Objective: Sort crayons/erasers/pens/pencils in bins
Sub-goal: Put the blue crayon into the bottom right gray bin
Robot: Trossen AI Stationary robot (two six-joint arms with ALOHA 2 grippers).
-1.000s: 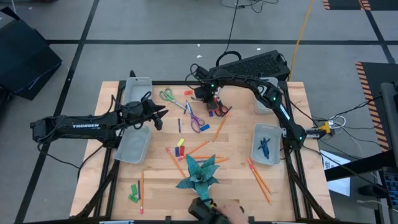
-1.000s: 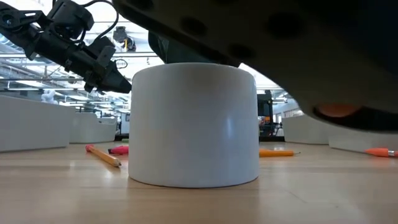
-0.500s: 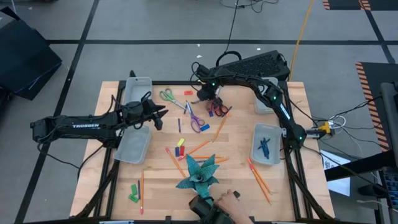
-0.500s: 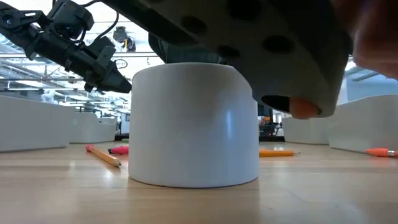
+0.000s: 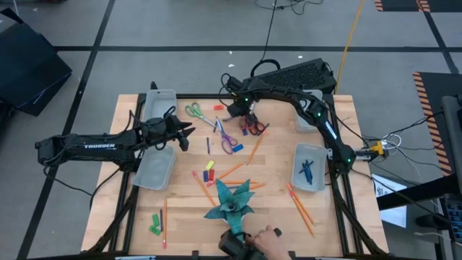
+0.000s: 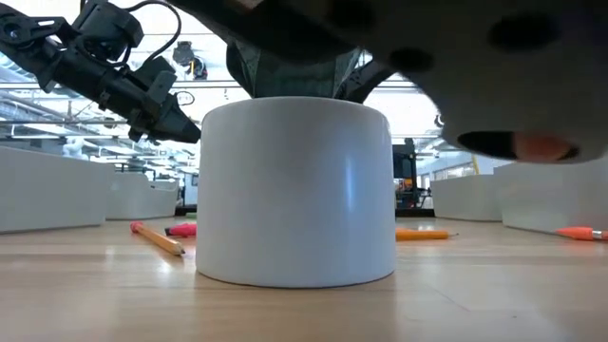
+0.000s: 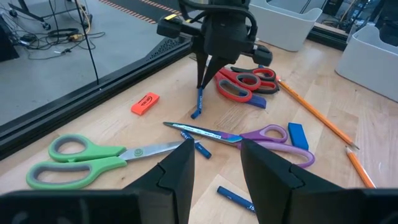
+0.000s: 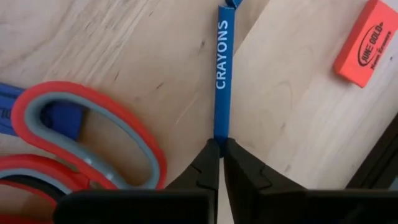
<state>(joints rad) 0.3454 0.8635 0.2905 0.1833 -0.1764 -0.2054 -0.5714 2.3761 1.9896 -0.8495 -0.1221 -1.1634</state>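
Note:
My right gripper (image 5: 237,110) stands at the table's far middle, shut on a blue crayon (image 7: 199,99) labelled CRAYONS. The crayon hangs beside the red scissors (image 7: 245,84). My left gripper (image 5: 189,132) hovers open and holds nothing, just right of the two left bins (image 5: 160,105) (image 5: 155,167). It shows in the left wrist view (image 7: 214,155) and in the low view (image 6: 190,131). Two more bins (image 5: 307,117) (image 5: 310,170) stand on the right; the nearer one holds blue crayons (image 5: 307,173). Orange pencils (image 5: 299,208) (image 5: 253,148) lie loose on the wood. My right gripper pinches the blue crayon's upper end (image 8: 219,132) between its two fingertips, coming from above and pointing down. The crayon hangs below the fingers, a little tilted. Whether its lower end (image 7: 195,114) touches the wood or hangs just above it, I cannot tell.
Green scissors (image 7: 81,158), purple scissors (image 7: 249,137), an orange eraser (image 7: 145,103) and short blue pieces (image 7: 235,198) lie around the crayon. A teal paper plant (image 5: 231,202) in a white cup (image 6: 296,190) stands near the front edge, with a person's hand (image 5: 267,237) beside it.
The person's hand at the table's near edge has shifted about beside the white cup, passing close over the low camera.

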